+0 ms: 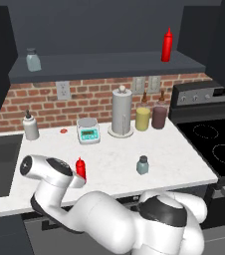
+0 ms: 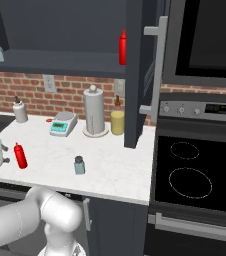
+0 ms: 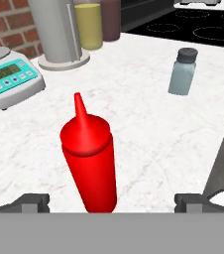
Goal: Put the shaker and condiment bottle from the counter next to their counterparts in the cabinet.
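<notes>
**End effector spread wide at the red bottle near the bench's front edge**

The end effector (image 3: 112, 201) stands wide, its two fingertips just short of the condiment bottle (image 3: 90, 161) and not touching it. That bottle stands upright on the white bench (image 1: 114, 154), close to the front edge and left of the middle. The shaker (image 1: 143, 165) stands upright further right, also near the front edge, with bare bench between the two. A sink (image 1: 0, 164) cuts into the bench on the left; the black stove (image 1: 216, 144) bounds it on the right.

Along the brick wall stand a white dispenser bottle (image 1: 30, 126), a scale (image 1: 88, 131), a paper towel holder (image 1: 122, 112), a yellow jar (image 1: 143, 118) and a maroon jar (image 1: 159, 116).

In the cabinet (image 1: 104, 35), the shelf (image 1: 109, 65) carries two counterparts: one blue-grey jar (image 1: 33, 60) at the left end, one red bottle (image 1: 167, 46) towards the right, well apart.

Count: two red bottles, two small capped jars.
</notes>
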